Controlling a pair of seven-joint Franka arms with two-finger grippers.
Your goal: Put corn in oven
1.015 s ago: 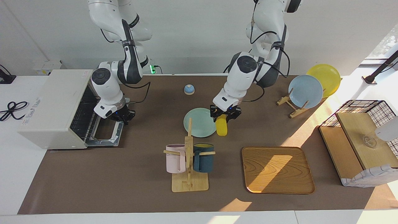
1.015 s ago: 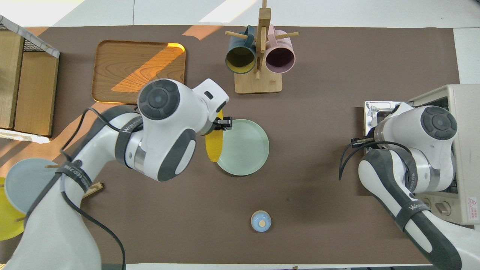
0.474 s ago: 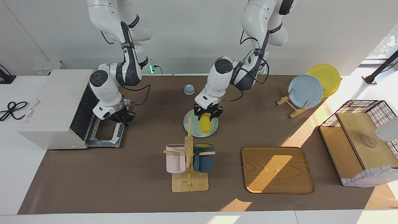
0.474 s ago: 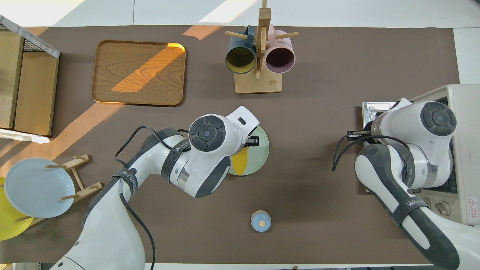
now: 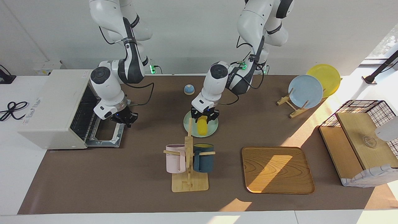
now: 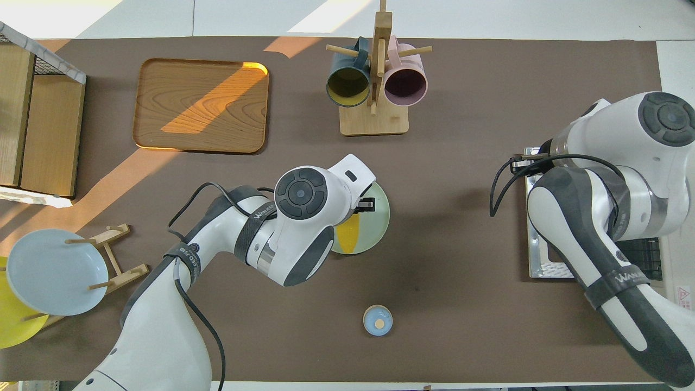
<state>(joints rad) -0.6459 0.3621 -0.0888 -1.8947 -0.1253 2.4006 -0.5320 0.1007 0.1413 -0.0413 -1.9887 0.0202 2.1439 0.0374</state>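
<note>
The yellow corn (image 5: 202, 127) (image 6: 347, 237) lies on a pale green plate (image 5: 212, 129) (image 6: 377, 221) in the middle of the table. My left gripper (image 5: 204, 119) sits low over the plate and the corn. In the overhead view my left arm covers most of the corn. The off-white oven (image 5: 53, 105) (image 6: 681, 271) stands at the right arm's end of the table, its door (image 5: 107, 137) folded down flat and the wire rack showing inside. My right gripper (image 5: 125, 119) hangs just above that door's edge.
A wooden mug rack (image 5: 189, 182) with a pink and a dark blue mug stands beside the plate, farther from the robots. A wooden tray (image 5: 277, 169), a plate stand (image 5: 290, 105) with a blue and a yellow plate, a wire basket (image 5: 360, 107) and a small blue bell (image 5: 189, 89) are also on the table.
My left gripper carried the corn sideways over the green plate and lowered it there. My right gripper shifted slightly away from the oven opening, and that arm's elbow swung farther out.
</note>
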